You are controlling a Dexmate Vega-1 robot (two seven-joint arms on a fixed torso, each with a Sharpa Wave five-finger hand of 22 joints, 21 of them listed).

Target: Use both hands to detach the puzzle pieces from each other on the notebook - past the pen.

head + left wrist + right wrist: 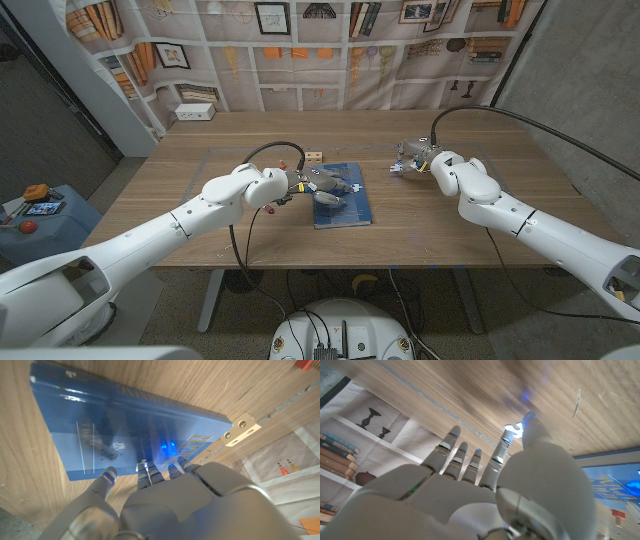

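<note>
While the left hand's fingers (150,471) reach out apart over the edge of the blue notebook (341,195), holding nothing, the right hand's fingers (457,452) hold a small white piece above bare wood. From there, the left hand (322,186) hovers at the notebook's left side and the right hand (413,158) sits well apart from it across the counter (200,215). A small wooden puzzle piece (314,157) lies just beyond the notebook. Judging by this, a piece is gripped; detaching looks not yet begun.
</note>
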